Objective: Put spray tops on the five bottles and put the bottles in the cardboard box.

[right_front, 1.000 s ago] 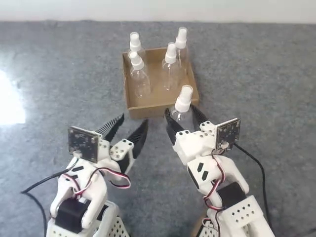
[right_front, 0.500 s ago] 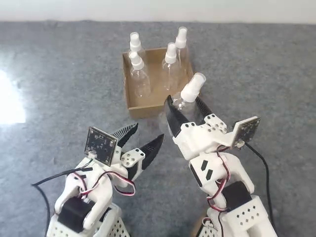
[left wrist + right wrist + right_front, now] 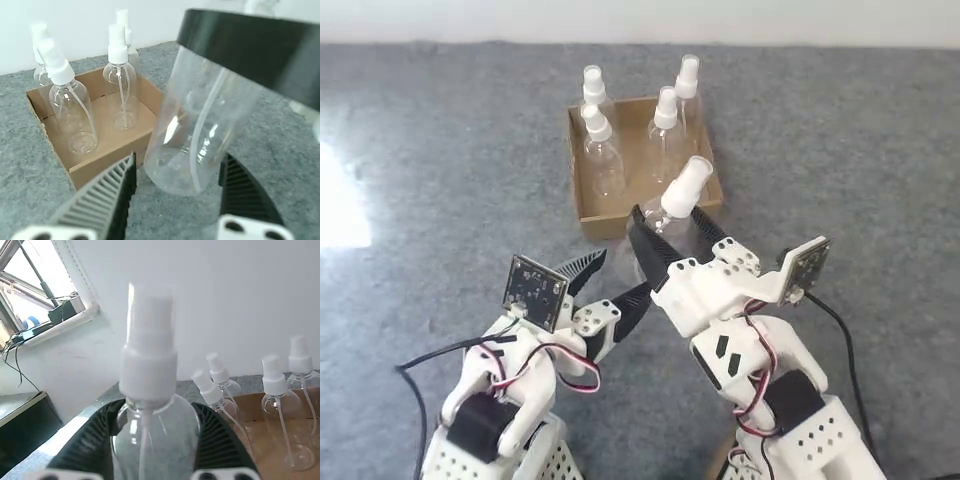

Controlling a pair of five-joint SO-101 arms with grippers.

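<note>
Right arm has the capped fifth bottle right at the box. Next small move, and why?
Probably hold it still in front of the box, by the open left gripper. The right gripper is shut on the bottle, which is tilted and just short of the cardboard box. The box floor looks bare near the front. The left gripper is open beside the bottle, not holding it.

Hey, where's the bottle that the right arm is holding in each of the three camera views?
High view: the held bottle is mid-frame in the right pincer, just in front of the cardboard box.
Left wrist view: it looms close, just beyond the open left pincer, box behind.
Right wrist view: it sits between that arm's pincer fingers, box behind.
Shared landmark: the cardboard box holding four capped bottles.
</note>
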